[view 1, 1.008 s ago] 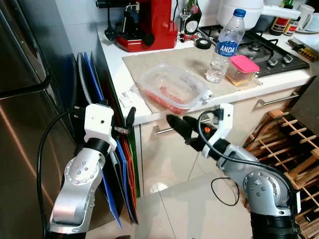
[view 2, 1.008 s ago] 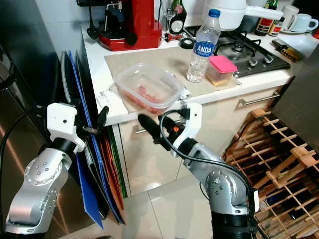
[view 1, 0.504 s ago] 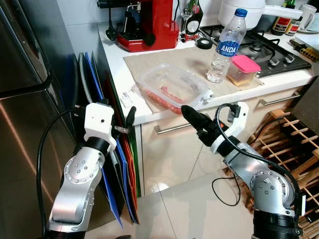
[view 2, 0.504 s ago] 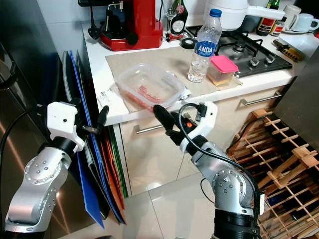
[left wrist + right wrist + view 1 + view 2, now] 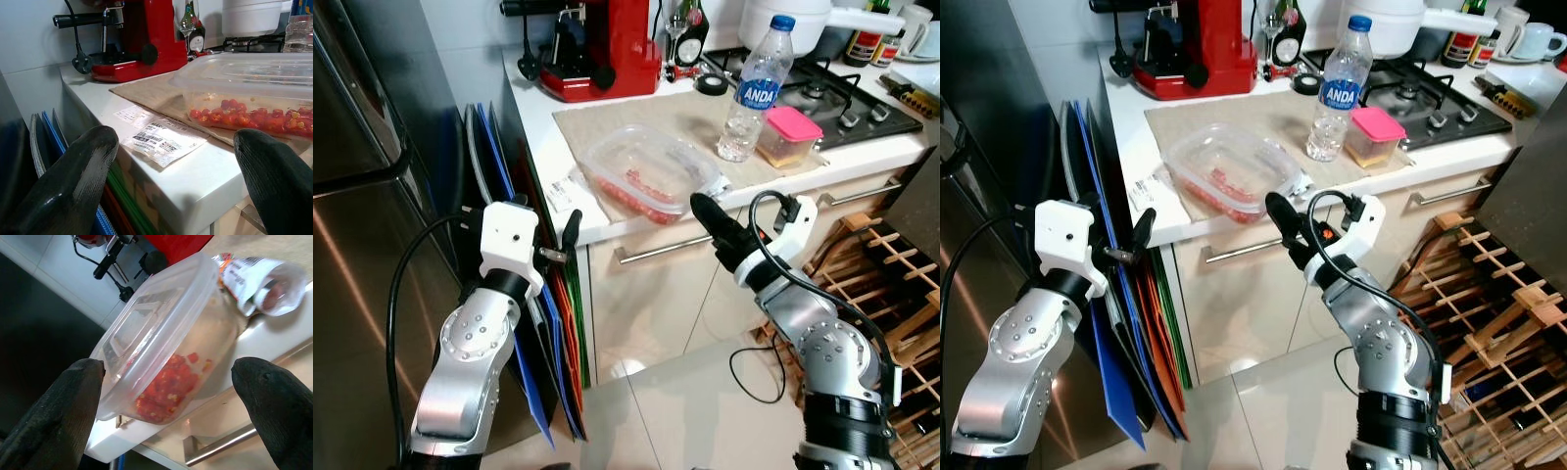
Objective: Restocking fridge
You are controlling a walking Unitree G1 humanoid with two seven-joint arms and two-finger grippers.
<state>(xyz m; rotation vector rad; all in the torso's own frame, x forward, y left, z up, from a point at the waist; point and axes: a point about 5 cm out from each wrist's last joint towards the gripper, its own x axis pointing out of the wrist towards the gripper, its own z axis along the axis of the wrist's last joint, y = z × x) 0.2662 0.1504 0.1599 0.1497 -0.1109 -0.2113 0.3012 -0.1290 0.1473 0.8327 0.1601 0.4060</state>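
We judged the step in hand to be the reach for the tub (image 5: pixel 651 168) of red bits, which sat lidded near the front edge of the surface (image 5: pixel 548 117), close to the bottle (image 5: pixel 751 88). Our right tool (image 5: pixel 166 401) hung just in front of the tub, fingers spread wide and touching nothing. Our left tool (image 5: pixel 171 171), also spread, idled beside the surface, so next we needed to straddle the tub and pinch.

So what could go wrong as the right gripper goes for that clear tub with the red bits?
The clear tub sits near the counter edge, so a nudge from the open right gripper might tip it off. Its smooth lid could slip between the fingers. The water bottle stands close behind and could topple.
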